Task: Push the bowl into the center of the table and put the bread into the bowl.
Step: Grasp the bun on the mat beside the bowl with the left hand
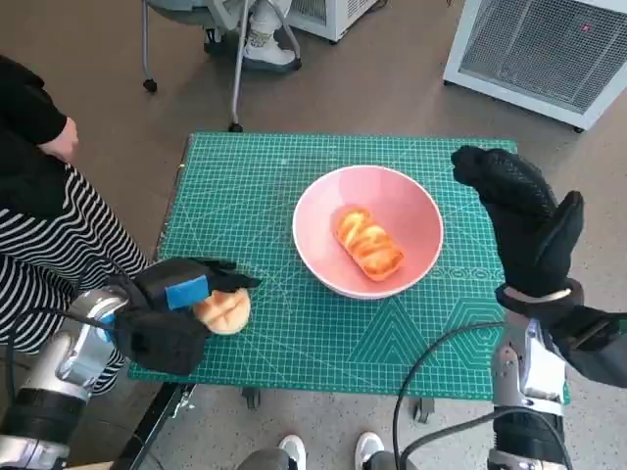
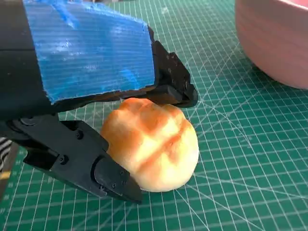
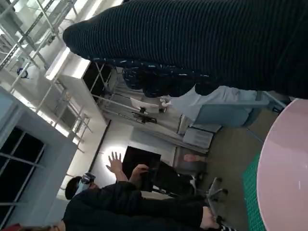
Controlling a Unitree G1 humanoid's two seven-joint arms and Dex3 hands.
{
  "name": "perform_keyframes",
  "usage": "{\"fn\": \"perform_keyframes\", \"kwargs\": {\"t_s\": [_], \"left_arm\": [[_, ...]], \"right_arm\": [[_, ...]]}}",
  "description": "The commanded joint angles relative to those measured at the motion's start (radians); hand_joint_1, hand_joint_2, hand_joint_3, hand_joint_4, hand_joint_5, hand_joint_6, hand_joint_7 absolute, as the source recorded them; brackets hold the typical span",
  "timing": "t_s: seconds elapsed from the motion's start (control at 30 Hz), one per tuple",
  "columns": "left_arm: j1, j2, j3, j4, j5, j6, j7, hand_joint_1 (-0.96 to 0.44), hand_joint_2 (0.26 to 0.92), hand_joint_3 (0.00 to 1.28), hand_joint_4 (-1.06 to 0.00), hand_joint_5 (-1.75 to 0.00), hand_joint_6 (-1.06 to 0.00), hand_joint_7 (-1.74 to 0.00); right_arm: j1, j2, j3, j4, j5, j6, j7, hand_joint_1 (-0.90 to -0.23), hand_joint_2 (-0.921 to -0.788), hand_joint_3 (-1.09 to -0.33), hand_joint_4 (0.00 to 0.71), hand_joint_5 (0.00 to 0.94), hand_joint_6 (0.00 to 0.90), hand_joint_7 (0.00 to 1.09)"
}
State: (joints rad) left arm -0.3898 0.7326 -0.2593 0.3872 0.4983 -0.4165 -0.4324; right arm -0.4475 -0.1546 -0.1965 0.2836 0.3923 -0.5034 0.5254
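Two bread pieces show in the head view, and going from the left side across: a person in a black top and striped skirt [image 1: 49,211] sits at the table's left edge, cut off by the frame; next comes the robot's black left hand with blue tape over its back [image 1: 171,308], lying on the green gridded cutting mat [image 1: 245,176] near the table's front left corner, its fingers closed round a round golden bread roll [image 1: 225,311], which rests on the mat and is partly hidden under the hand; the left wrist view shows this plainly, the roll [image 2: 151,149] clamped between black fingers [image 2: 173,89] on one side and a black thumb [image 2: 82,163] on the other, its underside touching the mat [image 2: 250,183]; to the right, near the middle of the table, stands the wide pink smooth bowl [image 1: 411,201], upright, well apart from the left hand, with a twisted glazed orange-brown bread piece [image 1: 369,243] lying inside it; the bowl's wall [image 2: 274,43] is cut off in the left wrist view; further right the right hand in a black knitted glove [image 1: 524,215] is raised beside the bowl's right side, fingers spread and holding nothing, not touching the rim; the right wrist view is filled by the glove [image 3: 202,43] only at the top, with only a sliver of the bowl's rim [image 3: 284,173] showing and a blurred person with a raised hand [image 3: 115,163] beyond
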Motion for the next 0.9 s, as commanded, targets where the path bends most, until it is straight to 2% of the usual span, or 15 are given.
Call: {"fn": "perform_keyframes", "kwargs": {"t_s": [0.03, 0.1, 0.13, 0.17, 0.2, 0.23, 0.27, 0.33, 0.43, 0.9], "left_arm": [[0.0, -0.005, -0.019, 0.024, 0.03, -0.018, 0.024, 0.01, 0.79, 0.07, -0.83, -0.07, -0.83, -0.09], [0.0, -0.003, -0.02, 0.029, 0.035, -0.028, 0.039, 0.02, 0.796, 0.08, -0.92, -0.09, -0.89, -0.11], [-0.001, -0.003, -0.02, 0.031, 0.037, -0.033, 0.046, -0.06, 0.819, 0.07, -0.95, -0.11, -0.87, -0.31], [0.0, -0.003, -0.02, 0.032, 0.039, -0.037, 0.053, -0.17, 0.855, 0.06, -0.99, -0.13, -0.81, -0.63], [-0.001, -0.002, -0.021, 0.033, 0.04, -0.041, 0.058, -0.17, 0.855, 0.06, -0.99, -0.13, -0.81, -0.63], [0.0, -0.002, -0.021, 0.034, 0.041, -0.044, 0.063, -0.09, 0.886, 0.04, -0.89, -0.59, -0.74, -0.86], [-0.001, -0.001, -0.021, 0.035, 0.041, -0.048, 0.067, -0.06, 0.897, 0.03, -0.85, -0.77, -0.71, -0.94], [-0.001, -0.001, -0.021, 0.038, 0.04, -0.059, 0.078, -0.03, 0.905, 0.02, -0.83, -0.92, -0.7, -1.0], [-0.001, -0.002, -0.019, 0.042, 0.038, -0.075, 0.093, -0.01, 0.908, 0.01, -0.82, -1.03, -0.7, -1.03], [-0.009, -0.007, -0.022, 0.089, 0.04, -0.13, 0.146, 0.0, 0.901, 0.0, -0.84, -1.05, -0.72, -1.02]], "right_arm": [[0.024, -0.004, -0.004, 0.005, -0.001, 0.003, 0.0, -0.756, -0.921, -0.864, 0.099, 0.0, 0.041, 0.47], [0.022, -0.003, -0.003, 0.007, -0.002, 0.002, -0.002, -0.756, -0.921, -0.867, 0.099, 0.0, 0.04, 0.47], [0.021, -0.003, -0.003, 0.008, -0.003, 0.002, -0.002, -0.756, -0.921, -0.867, 0.099, 0.0, 0.04, 0.47], [0.021, -0.002, -0.003, 0.009, -0.003, 0.001, -0.003, -0.756, -0.921, -0.867, 0.099, 0.0, 0.04, 0.47], [0.021, -0.002, -0.003, 0.009, -0.004, 0.001, -0.003, -0.756, -0.921, -0.867, 0.099, 0.0, 0.04, 0.47], [0.021, -0.001, -0.003, 0.009, -0.004, 0.001, -0.004, -0.756, -0.921, -0.868, 0.099, 0.0, 0.04, 0.47], [0.02, -0.001, -0.003, 0.009, -0.005, 0.0, -0.004, -0.756, -0.921, -0.868, 0.099, 0.0, 0.04, 0.47], [0.021, 0.0, -0.002, 0.008, -0.005, 0.0, -0.005, -0.756, -0.921, -0.868, 0.099, 0.0, 0.04, 0.47], [0.021, 0.001, -0.002, 0.01, -0.004, -0.003, -0.005, -0.756, -0.921, -0.868, 0.099, 0.0, 0.04, 0.47], [0.018, 0.005, -0.001, 0.028, -0.006, -0.018, -0.003, -0.754, -0.921, -0.872, 0.096, 0.0, 0.037, 0.47]]}}
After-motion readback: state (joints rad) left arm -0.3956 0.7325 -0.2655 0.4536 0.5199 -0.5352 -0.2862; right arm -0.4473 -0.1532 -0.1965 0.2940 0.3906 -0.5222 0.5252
